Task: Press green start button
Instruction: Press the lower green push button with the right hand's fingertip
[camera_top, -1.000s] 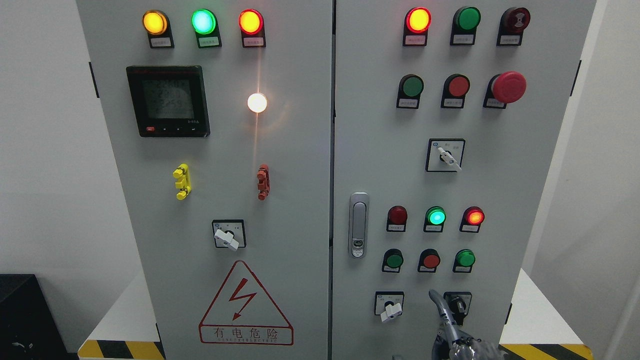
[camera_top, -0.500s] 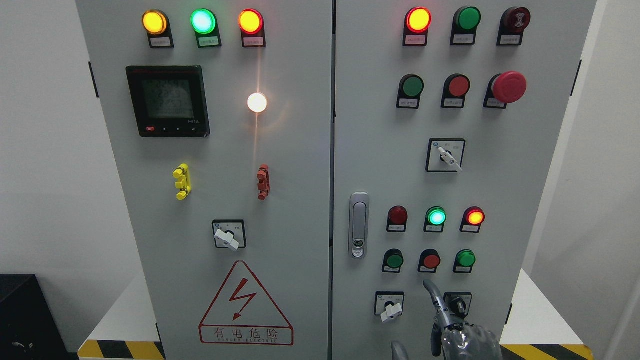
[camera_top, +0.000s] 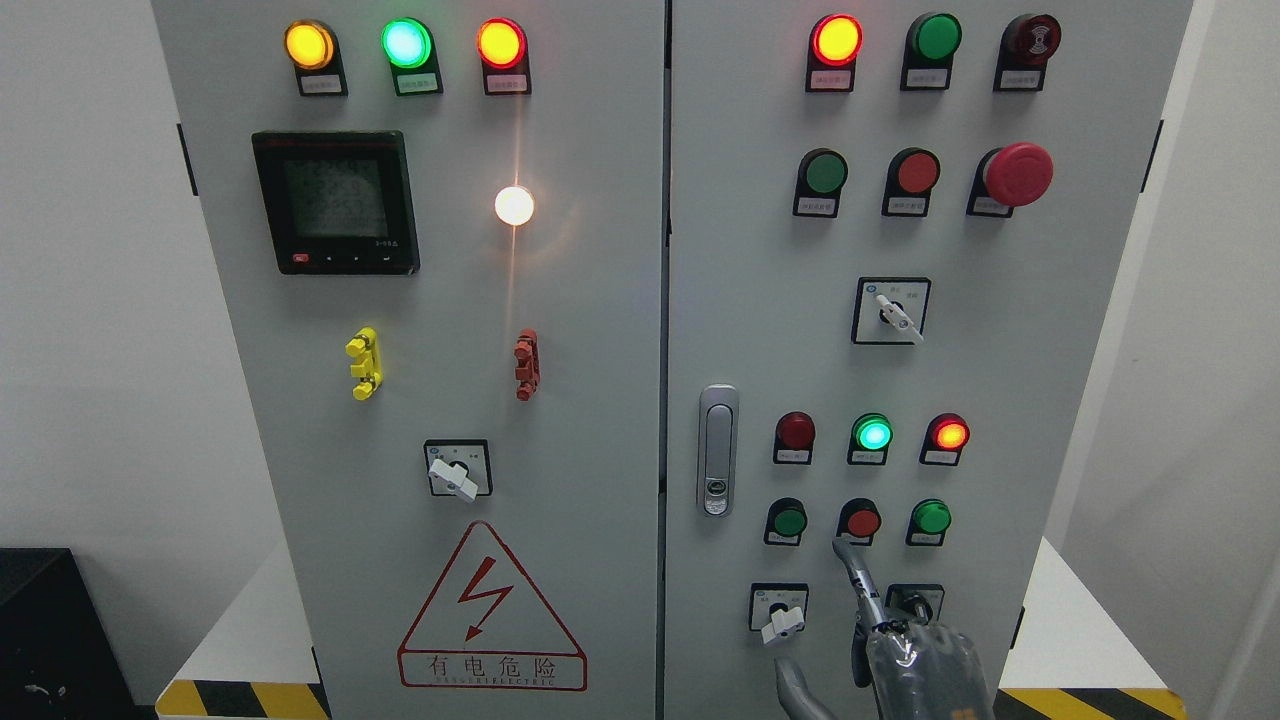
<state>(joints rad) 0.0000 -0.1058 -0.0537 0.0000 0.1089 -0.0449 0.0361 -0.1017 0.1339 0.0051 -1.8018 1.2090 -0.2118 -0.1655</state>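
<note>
Right hand (camera_top: 905, 655) has risen, forefinger just under red button (camera_top: 861, 520).

You face a pale grey cabinet (camera_top: 600, 350) with black-framed labels under its lamps. On the left door, lamps glow amber (camera_top: 309, 45), green (camera_top: 406, 43) and orange-red (camera_top: 501, 43) above a black meter (camera_top: 335, 202) and a white light (camera_top: 514, 205). Below sit a yellow clip (camera_top: 364, 363), a rust-red clip (camera_top: 526, 364) and a red lightning triangle (camera_top: 490, 605). On the right door you see a red mushroom button (camera_top: 1018, 173), green buttons (camera_top: 789, 521) (camera_top: 931, 517) flanking a red one (camera_top: 862, 521). The right hand (camera_top: 905, 650) is silver-grey. Yellow-black hazard stripes (camera_top: 240, 699) edge the white base.
</note>
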